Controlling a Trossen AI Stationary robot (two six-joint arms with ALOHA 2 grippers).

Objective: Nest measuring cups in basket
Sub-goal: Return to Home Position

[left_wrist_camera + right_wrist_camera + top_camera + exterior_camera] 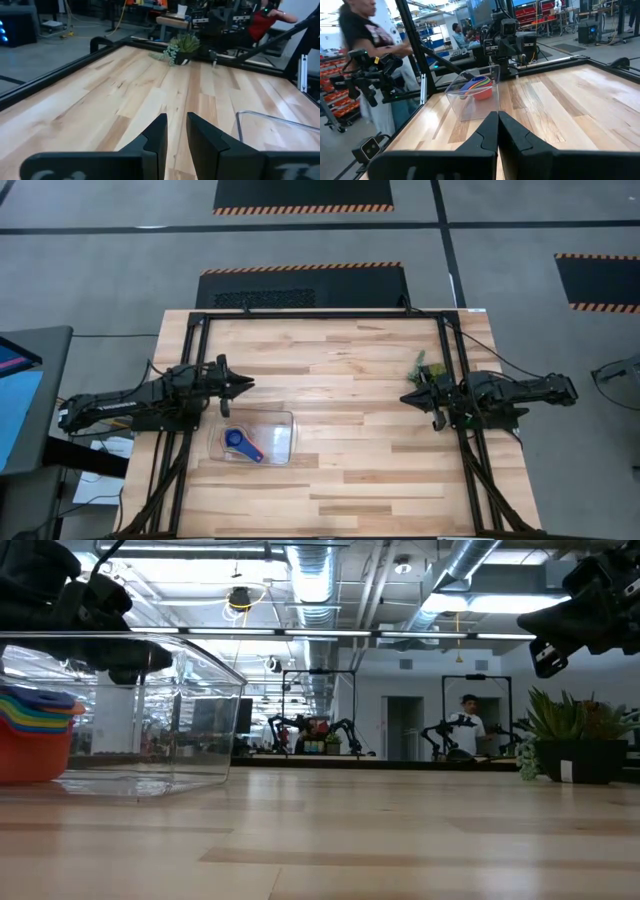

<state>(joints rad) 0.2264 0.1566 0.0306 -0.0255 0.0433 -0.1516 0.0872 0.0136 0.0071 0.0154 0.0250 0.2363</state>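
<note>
The measuring cups sit nested in one stack, blue on top, inside the clear basket near the table's near-left part. In the low view the stack shows orange at the bottom with coloured rims above, resting on the floor of the basket. My left gripper hovers just beyond the basket's far edge, its fingers a narrow gap apart and holding nothing. My right gripper hangs at the table's right side, shut and empty, pointing across at the basket and cups.
A small leafy potted plant stands by the right frame post, next to my right gripper. Bare wood lies between the two grippers. Dark frame rails run along the table's left, right and far sides. A person stands beyond the table.
</note>
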